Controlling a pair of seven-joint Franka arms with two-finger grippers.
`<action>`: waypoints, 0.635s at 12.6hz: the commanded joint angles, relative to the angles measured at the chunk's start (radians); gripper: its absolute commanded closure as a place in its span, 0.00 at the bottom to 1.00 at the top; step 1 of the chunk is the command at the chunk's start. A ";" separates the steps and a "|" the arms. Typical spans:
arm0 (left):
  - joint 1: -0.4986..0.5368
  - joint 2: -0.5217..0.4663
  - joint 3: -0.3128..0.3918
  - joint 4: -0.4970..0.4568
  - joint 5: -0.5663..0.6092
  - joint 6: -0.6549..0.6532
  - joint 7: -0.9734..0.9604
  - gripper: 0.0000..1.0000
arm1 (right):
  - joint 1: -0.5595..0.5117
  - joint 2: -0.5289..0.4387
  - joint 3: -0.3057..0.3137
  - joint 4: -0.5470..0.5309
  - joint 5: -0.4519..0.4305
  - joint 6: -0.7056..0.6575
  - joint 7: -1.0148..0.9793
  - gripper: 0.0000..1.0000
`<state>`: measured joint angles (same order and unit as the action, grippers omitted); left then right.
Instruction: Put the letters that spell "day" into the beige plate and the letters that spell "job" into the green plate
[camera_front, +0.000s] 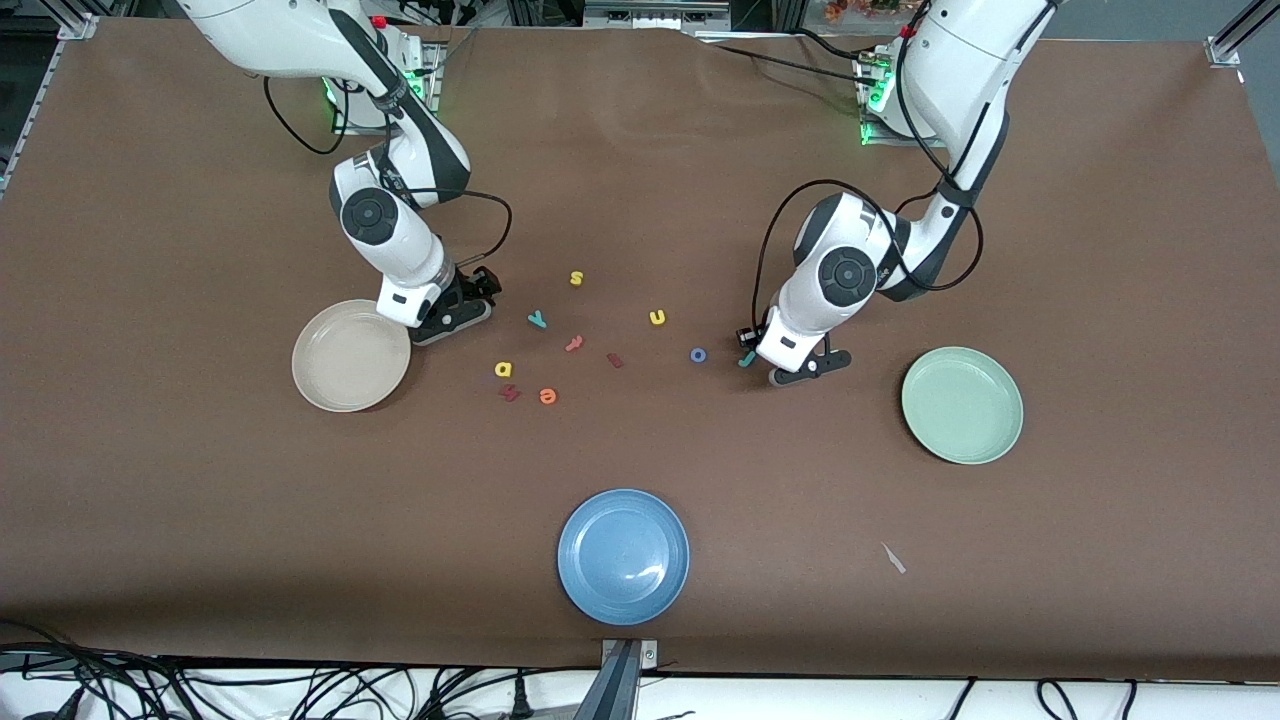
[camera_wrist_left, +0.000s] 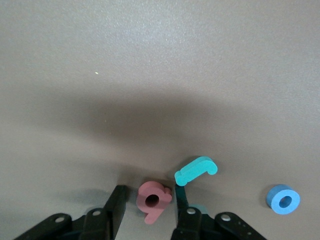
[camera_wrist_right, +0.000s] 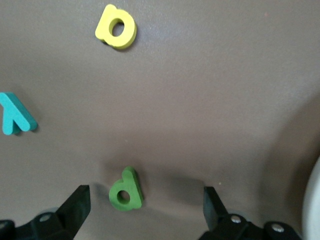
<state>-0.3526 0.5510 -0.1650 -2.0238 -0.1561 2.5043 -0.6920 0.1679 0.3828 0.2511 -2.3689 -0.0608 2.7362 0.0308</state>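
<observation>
Mid-surface, the left claw (camera_wrist_left: 147, 212) is narrowed around the pink b (camera_wrist_left: 153, 200) with the teal j (camera_wrist_left: 196, 170) touching one finger, so the j could snag, while the right claw (camera_wrist_right: 145, 207), released wide, straddles the green d (camera_wrist_right: 126, 191) beside the beige plate (camera_front: 350, 355).

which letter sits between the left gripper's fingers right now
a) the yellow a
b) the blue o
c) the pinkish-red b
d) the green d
c: the left wrist view shows the pinkish-red b between the left gripper fingers, with the blue o lying apart.
</observation>
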 joint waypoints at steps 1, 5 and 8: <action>-0.003 0.035 0.009 0.028 0.044 0.004 0.005 0.68 | -0.005 0.001 0.026 -0.021 -0.011 0.031 0.012 0.00; 0.000 0.035 0.009 0.028 0.047 0.002 0.006 0.78 | -0.004 0.011 0.027 -0.027 -0.013 0.053 0.012 0.06; 0.018 -0.018 0.031 0.062 0.058 -0.086 0.014 0.84 | -0.004 0.013 0.027 -0.027 -0.013 0.056 0.012 0.30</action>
<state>-0.3515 0.5487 -0.1537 -2.0084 -0.1369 2.4859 -0.6911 0.1702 0.3874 0.2692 -2.3829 -0.0608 2.7625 0.0334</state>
